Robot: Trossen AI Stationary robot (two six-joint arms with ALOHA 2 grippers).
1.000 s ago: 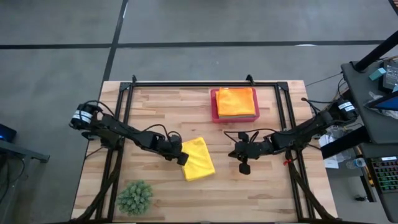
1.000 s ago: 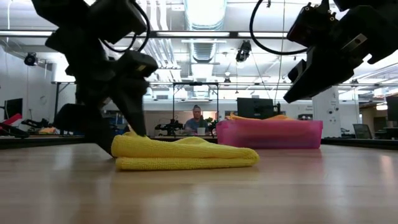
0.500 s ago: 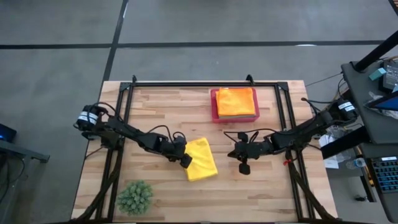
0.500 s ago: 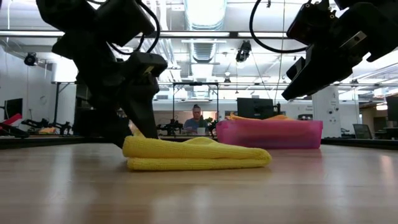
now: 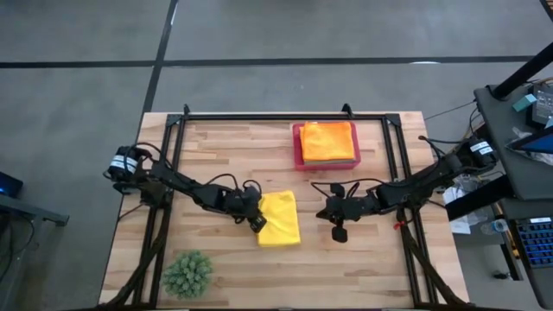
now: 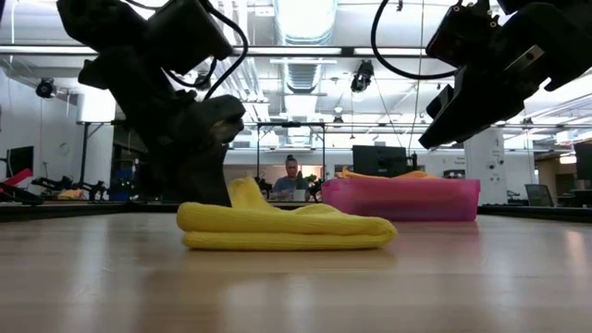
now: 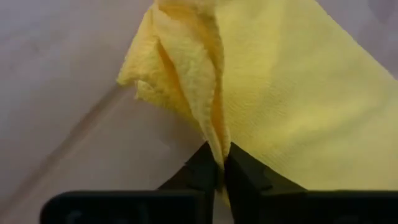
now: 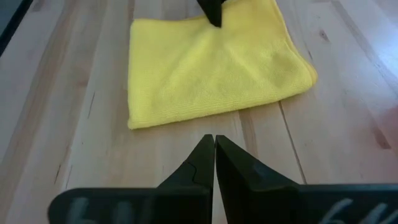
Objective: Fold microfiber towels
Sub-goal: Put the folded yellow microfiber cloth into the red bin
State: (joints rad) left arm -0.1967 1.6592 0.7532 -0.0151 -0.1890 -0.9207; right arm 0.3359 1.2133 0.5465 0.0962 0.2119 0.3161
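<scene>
Left gripper (image 5: 257,222) pinched the left edge of a folded yellow towel (image 5: 280,218) at mid-table, seen from above, while the right gripper (image 5: 339,233) hung just to the towel's right, apart from it, fingers together and holding nothing. An orange towel (image 5: 327,140) lay in a pink tray (image 5: 297,147) toward the far side of the table (image 5: 225,147), and a spiky green plant ball (image 5: 187,273) sat near the front left corner.

At table height, the left gripper (image 6: 215,180) stood at the left end of the yellow towel (image 6: 287,228), where a small peak of cloth was raised. The right gripper (image 6: 442,125) was well above the wood. The tray (image 6: 402,200) stood behind the towel, and a person (image 6: 292,178) sat in the room beyond.

On the left wrist camera, the closed fingers (image 7: 202,171) clamped a raised pleat of yellow towel (image 7: 280,106).

On the right wrist camera, the right gripper (image 8: 214,146) was shut and empty, with the yellow towel (image 8: 211,68) flat on the boards ahead and the left gripper's tip (image 8: 212,11) at its far edge.
</scene>
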